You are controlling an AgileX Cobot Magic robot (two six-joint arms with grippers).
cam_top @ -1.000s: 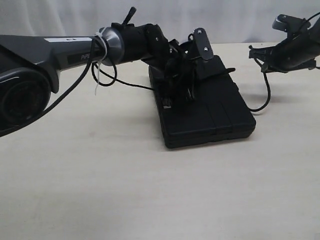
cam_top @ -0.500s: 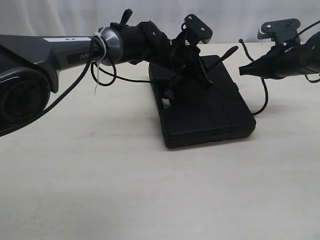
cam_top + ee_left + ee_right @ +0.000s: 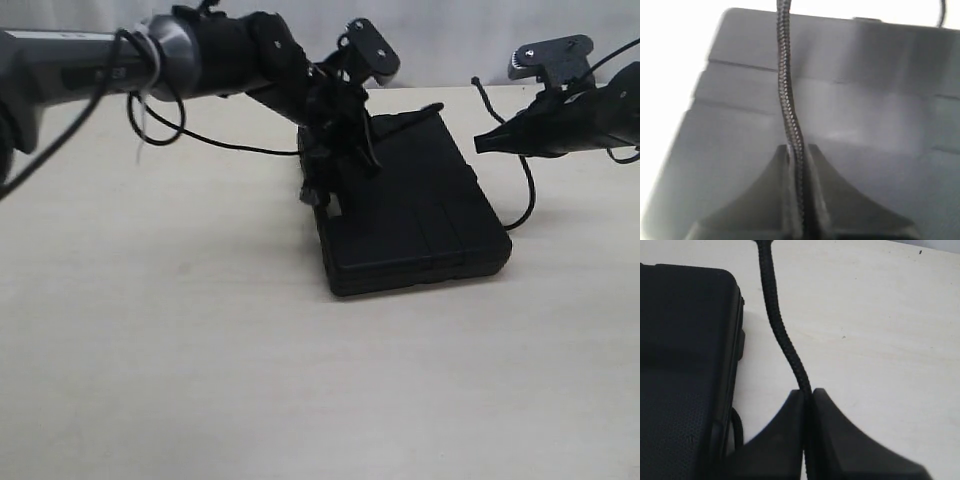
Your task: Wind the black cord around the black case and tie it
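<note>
The black case lies flat on the pale table. My left gripper hangs over the case's left back part, shut on the black cord. That braided stretch runs from the fingertips across the lid to its far edge. To the right of the case, above the table, my right gripper is shut on another stretch of cord, pinched at the fingertips. From there the cord drops in a curve to the case's right side.
A smooth black cable loops from the left arm down toward the case's back left corner. The pale table stretches wide in front of and left of the case. A white wall closes the back.
The left gripper has swung left and back across the case, holding the cord. The right gripper turned and shifted slightly left and is still moving slowly.
</note>
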